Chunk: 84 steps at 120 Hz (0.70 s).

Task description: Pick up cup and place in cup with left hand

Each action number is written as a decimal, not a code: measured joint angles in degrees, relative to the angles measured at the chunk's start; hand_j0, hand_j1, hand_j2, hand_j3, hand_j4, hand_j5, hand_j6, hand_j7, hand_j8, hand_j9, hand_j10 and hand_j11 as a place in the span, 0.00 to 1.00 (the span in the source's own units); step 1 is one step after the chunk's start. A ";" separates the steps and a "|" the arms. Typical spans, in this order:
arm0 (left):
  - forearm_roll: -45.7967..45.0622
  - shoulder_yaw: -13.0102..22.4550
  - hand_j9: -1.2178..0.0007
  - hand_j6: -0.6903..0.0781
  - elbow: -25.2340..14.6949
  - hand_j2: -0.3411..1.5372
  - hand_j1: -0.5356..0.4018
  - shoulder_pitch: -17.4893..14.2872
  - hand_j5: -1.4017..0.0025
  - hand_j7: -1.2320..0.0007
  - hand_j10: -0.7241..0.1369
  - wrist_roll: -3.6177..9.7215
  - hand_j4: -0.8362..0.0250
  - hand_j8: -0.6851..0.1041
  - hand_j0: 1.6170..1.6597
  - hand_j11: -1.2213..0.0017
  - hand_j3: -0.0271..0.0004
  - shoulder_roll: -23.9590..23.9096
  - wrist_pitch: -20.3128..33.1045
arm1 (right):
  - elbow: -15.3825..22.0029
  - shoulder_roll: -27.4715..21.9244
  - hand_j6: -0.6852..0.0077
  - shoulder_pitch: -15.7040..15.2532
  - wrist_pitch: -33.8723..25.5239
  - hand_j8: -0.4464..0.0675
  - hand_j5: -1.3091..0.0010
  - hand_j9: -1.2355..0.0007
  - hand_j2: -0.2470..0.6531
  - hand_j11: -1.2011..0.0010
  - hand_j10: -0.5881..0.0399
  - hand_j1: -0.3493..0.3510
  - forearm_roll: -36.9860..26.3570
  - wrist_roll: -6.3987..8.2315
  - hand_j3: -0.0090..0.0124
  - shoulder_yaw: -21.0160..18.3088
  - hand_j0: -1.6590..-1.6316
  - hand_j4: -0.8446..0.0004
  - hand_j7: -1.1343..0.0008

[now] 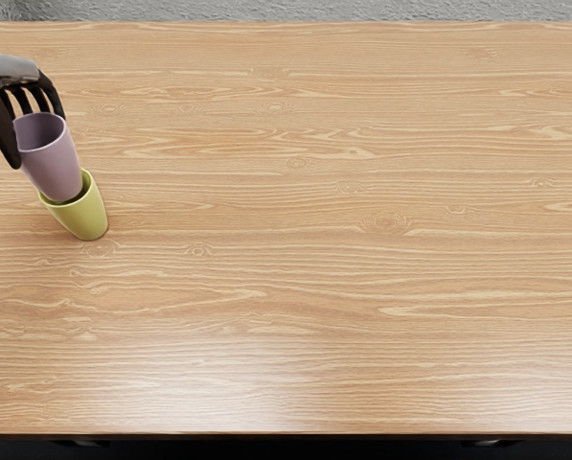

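Mauve cup (53, 172), gripped in the curled fingers of your left hand (8, 73), has its base at, maybe inside, the yellow cup (88, 219).

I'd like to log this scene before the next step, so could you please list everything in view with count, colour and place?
Mauve cup: one, mauve, at the left, its lower end at the mouth of the other cup
Yellow-green cup: one, yellow-green, on the table below the first
Table: one, light brown wood grain, across most of the view
Rough surface: one, grey, beyond the far edge
Left hand: one, grey and black, upper left, grasping the mauve cup
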 joint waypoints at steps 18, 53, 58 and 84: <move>0.05 -0.01 0.48 0.41 0.02 0.32 0.44 0.00 0.55 0.49 0.29 0.00 0.42 0.32 0.94 0.48 0.99 0.00 0.13 | -0.01 0.00 0.95 -0.02 0.00 0.82 0.98 0.97 0.27 0.97 0.90 0.04 0.00 0.02 0.42 0.00 0.04 0.97 0.97; 0.00 -0.04 0.73 0.60 -0.02 0.23 0.65 1.08 0.77 0.74 0.55 0.00 0.68 0.56 0.96 0.73 0.99 -0.79 2.33 | -0.01 0.00 0.95 -0.03 0.00 0.82 0.98 0.97 0.27 0.97 0.90 0.04 0.00 0.06 0.42 0.00 0.04 0.97 0.97; -0.01 -0.04 0.77 0.64 -0.02 0.22 0.69 1.73 0.80 0.77 0.59 0.00 0.71 0.60 0.96 0.77 0.99 -0.87 2.43 | 0.00 0.00 0.95 -0.03 0.00 0.82 0.98 0.97 0.27 0.97 0.90 0.04 0.00 0.06 0.42 0.00 0.04 0.97 0.97; -2.58 -0.20 0.91 0.79 0.15 0.20 0.85 2.92 0.92 0.91 0.74 0.00 0.87 0.76 0.96 0.91 0.99 -0.94 3.61 | -0.01 0.00 0.95 -0.03 0.00 0.82 0.98 0.97 0.27 0.97 0.90 0.04 0.00 0.06 0.42 0.00 0.04 0.97 0.97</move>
